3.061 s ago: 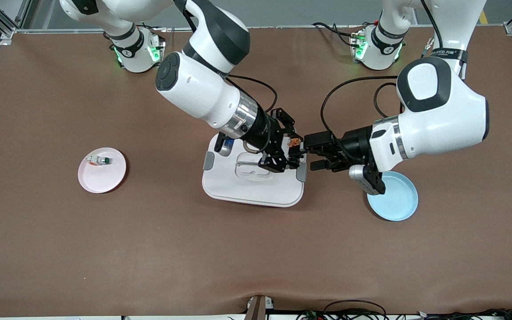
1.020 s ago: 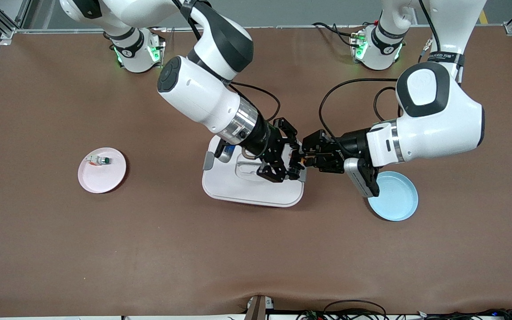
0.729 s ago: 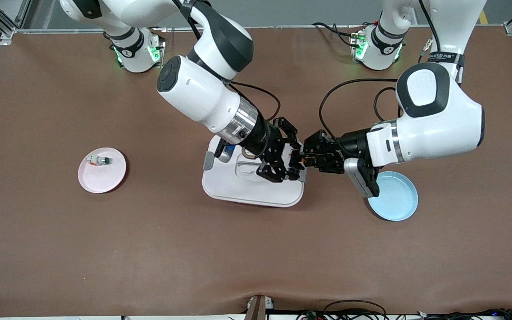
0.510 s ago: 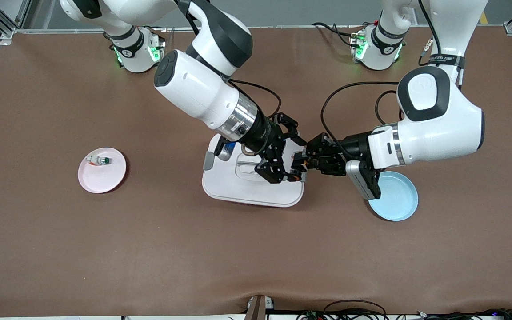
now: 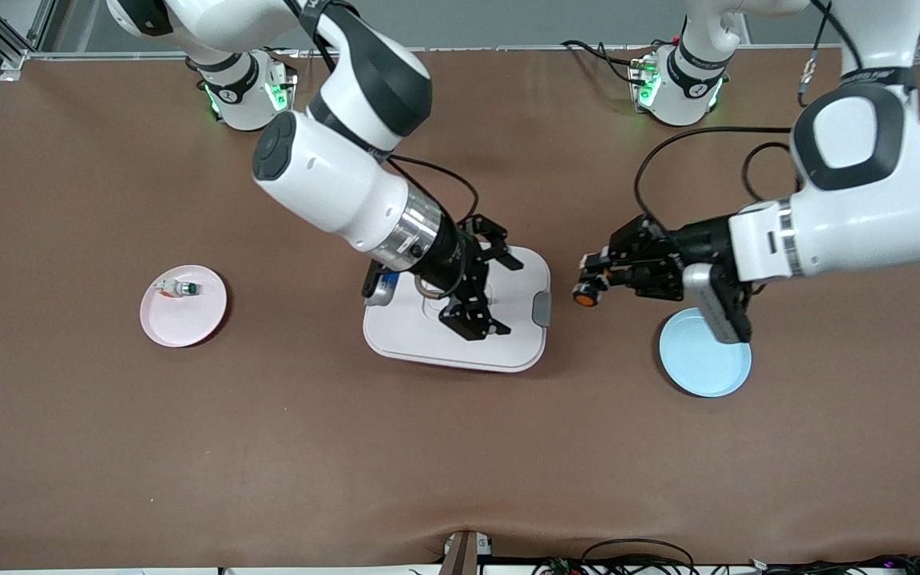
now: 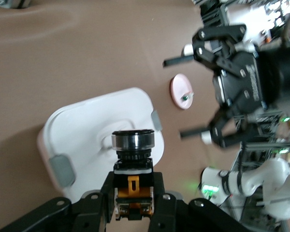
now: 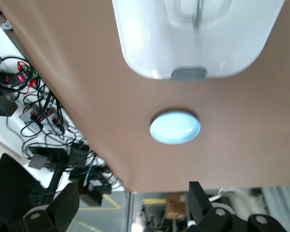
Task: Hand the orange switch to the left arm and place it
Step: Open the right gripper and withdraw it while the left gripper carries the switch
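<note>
My left gripper (image 5: 590, 286) is shut on the orange switch (image 5: 584, 299) and holds it in the air over the brown table, between the box (image 5: 460, 339) and the blue plate (image 5: 705, 359). In the left wrist view the switch (image 6: 133, 186) sits between the left gripper's (image 6: 134, 200) jaws, its round button pointing out toward the box (image 6: 87, 130). My right gripper (image 5: 498, 294) is open and empty over the box lid. The right wrist view shows its spread fingers (image 7: 63, 205) and the box (image 7: 193, 43).
A pink plate (image 5: 188, 319) with a small white green-button switch (image 5: 179, 287) lies toward the right arm's end. The blue plate also shows in the right wrist view (image 7: 175, 127). Cables hang past the table edge (image 7: 48, 121).
The right gripper has let go of the switch, opened and drawn back over the box. The left gripper has carried the switch away from the box toward the blue plate.
</note>
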`<state>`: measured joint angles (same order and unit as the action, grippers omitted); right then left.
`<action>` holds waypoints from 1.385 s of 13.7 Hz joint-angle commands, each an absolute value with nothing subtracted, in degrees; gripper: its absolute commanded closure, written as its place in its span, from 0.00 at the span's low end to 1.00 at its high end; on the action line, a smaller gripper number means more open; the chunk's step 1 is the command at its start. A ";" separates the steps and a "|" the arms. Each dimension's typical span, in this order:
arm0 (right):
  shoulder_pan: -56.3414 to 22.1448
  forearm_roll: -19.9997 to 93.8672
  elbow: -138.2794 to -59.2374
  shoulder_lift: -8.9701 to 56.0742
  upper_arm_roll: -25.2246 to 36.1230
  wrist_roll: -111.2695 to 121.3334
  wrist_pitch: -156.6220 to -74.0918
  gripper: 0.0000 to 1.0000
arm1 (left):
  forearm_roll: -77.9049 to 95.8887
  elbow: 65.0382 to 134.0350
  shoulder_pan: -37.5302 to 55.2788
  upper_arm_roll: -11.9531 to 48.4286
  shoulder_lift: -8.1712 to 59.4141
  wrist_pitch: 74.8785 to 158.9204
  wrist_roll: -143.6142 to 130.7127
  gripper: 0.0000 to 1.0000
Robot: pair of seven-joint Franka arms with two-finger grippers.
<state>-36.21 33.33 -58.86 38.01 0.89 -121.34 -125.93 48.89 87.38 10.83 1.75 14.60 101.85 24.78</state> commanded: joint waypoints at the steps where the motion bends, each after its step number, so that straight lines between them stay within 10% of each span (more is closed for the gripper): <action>1: -33.23 32.61 -58.09 37.53 0.35 -114.20 -119.47 0.00 | 44.57 87.02 8.71 1.67 10.91 96.88 22.78 1.00; 19: -12.49 15.57 -58.18 32.08 0.44 -37.83 -78.95 0.00 | 12.05 79.45 6.59 0.79 6.23 82.70 -53.92 1.00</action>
